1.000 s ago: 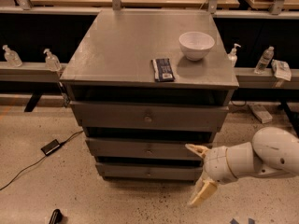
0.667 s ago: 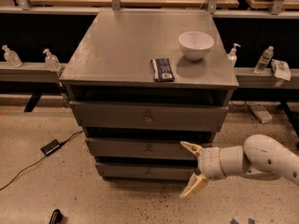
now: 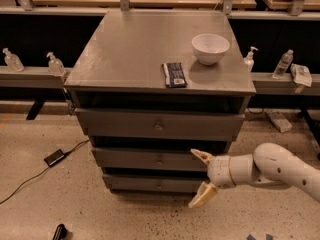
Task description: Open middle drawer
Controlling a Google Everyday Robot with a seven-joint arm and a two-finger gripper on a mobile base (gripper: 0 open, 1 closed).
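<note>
Edging leftward since the earlier frame, holding gripper (image 3: 196, 178) wide apart, hovering just before the closed middle drawer (image 3: 142, 159), right half.

Cabinet top (image 3: 130, 49), bowl (image 3: 210, 48), packet (image 3: 174, 74), gripper (image 3: 196, 178) below, front-right

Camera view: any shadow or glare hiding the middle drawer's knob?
Camera view: light falls from above, giving a soft sheen on the cabinet top but no harsh glare. Dark shadow bands sit above each drawer. The middle drawer front is dim, yet its knob is visible. The pale gripper is well lit, open, just right of the knob.
</note>
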